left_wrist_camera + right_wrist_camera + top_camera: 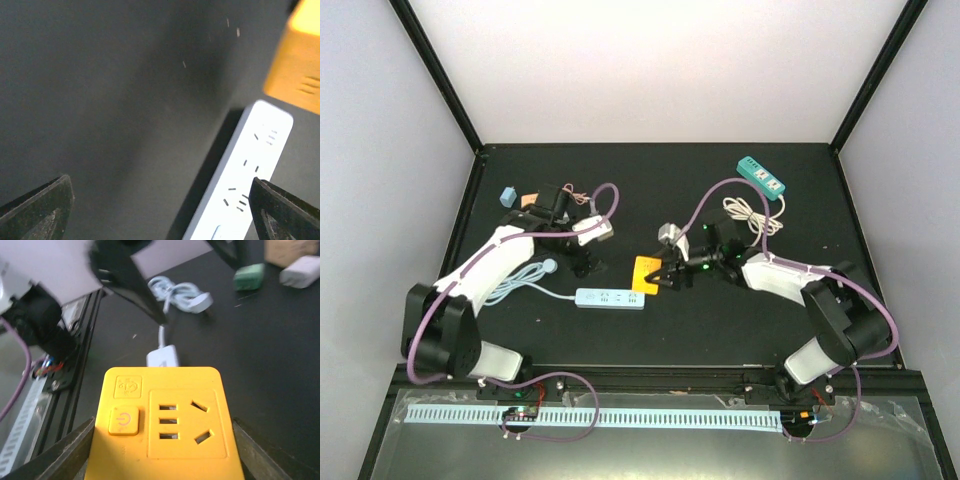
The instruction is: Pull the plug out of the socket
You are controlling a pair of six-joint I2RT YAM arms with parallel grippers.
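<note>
A yellow adapter plug (165, 425) with a power button fills the right wrist view. In the top view the plug (643, 270) lies just past the right end of the white power strip (610, 298). My right gripper (663, 278) has one finger against each side of the plug and is shut on it (165, 460). In the left wrist view the strip (240, 185) shows bare sockets, and the plug (297, 65) is blurred beyond its end. My left gripper (160, 215) is wide open and empty, one fingertip (285, 215) over the strip. In the top view it (586, 266) hangs behind the strip.
The strip's white cable (525, 282) coils to the left. A teal power strip (761, 176) and a white cord (752, 215) lie back right. A blue block (507, 195) sits back left.
</note>
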